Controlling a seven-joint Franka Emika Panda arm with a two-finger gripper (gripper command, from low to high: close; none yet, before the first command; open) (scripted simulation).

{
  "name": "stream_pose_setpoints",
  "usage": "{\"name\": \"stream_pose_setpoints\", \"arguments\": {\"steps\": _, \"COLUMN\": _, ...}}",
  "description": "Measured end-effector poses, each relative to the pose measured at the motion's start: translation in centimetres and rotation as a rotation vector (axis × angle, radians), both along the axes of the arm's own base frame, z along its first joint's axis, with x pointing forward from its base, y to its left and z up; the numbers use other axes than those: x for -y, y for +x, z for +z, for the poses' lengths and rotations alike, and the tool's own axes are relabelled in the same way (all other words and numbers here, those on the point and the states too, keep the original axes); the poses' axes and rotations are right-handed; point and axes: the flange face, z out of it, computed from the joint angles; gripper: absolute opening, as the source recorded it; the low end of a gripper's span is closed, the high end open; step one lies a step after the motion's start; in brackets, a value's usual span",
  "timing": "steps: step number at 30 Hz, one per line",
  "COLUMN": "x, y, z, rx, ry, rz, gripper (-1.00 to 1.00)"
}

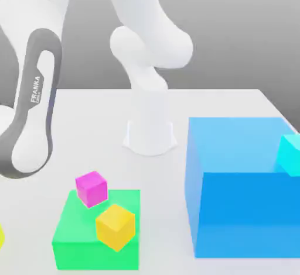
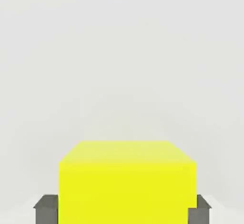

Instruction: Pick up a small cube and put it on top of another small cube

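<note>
- Grasp step, by the look of it: gripper (image 2: 124, 211) pinching the lemon cube (image 2: 126, 180), dark fingers (image 2: 46, 209) pressed against its two side faces.
- Same cube just a sliver at the exterior view's 8 o'clock edge (image 1: 1, 236), low by the white counter (image 1: 234, 101); lifted or not, cannot tell.
- Next, probably: straight lift, carry toward 3 o'clock, square release on a target cube.
- Nearest candidates: magenta cube (image 1: 91, 188) and amber cube (image 1: 115, 227), close together atop the green block (image 1: 76, 244); easy to nudge one while placing.
- Farther off at 3 o'clock: cyan cube (image 1: 290, 155) on the tall blue block (image 1: 240, 209).
</note>
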Motion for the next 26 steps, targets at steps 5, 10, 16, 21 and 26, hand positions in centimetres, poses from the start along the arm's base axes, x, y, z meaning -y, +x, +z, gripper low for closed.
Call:
{"name": "stream_pose_setpoints", "arguments": {"steps": 5, "x": 0.0, "y": 0.0, "z": 3.2, "rx": -0.001, "ry": 0.001, "rz": -0.002, "gripper": -1.0}}
{"name": "stream_pose_setpoints", "arguments": {"steps": 10, "x": -7.3, "y": 3.1, "z": 9.5, "rx": 0.008, "ry": 0.013, "rz": 0.217, "gripper": -1.0}}
{"name": "stream_pose_setpoints", "arguments": {"steps": 16, "x": -21.8, "y": 5.4, "z": 15.8, "rx": 0.009, "ry": 0.015, "rz": 0.632, "gripper": -1.0}}
{"name": "stream_pose_setpoints", "arguments": {"steps": 21, "x": -28.6, "y": 4.3, "z": 16.5, "rx": 0.0, "ry": 0.003, "rz": 0.846, "gripper": -1.0}}
{"name": "stream_pose_setpoints", "arguments": {"steps": 26, "x": -28.5, "y": 4.1, "z": 12.9, "rx": -0.001, "ry": 0.002, "rz": 0.849, "gripper": 1.0}}
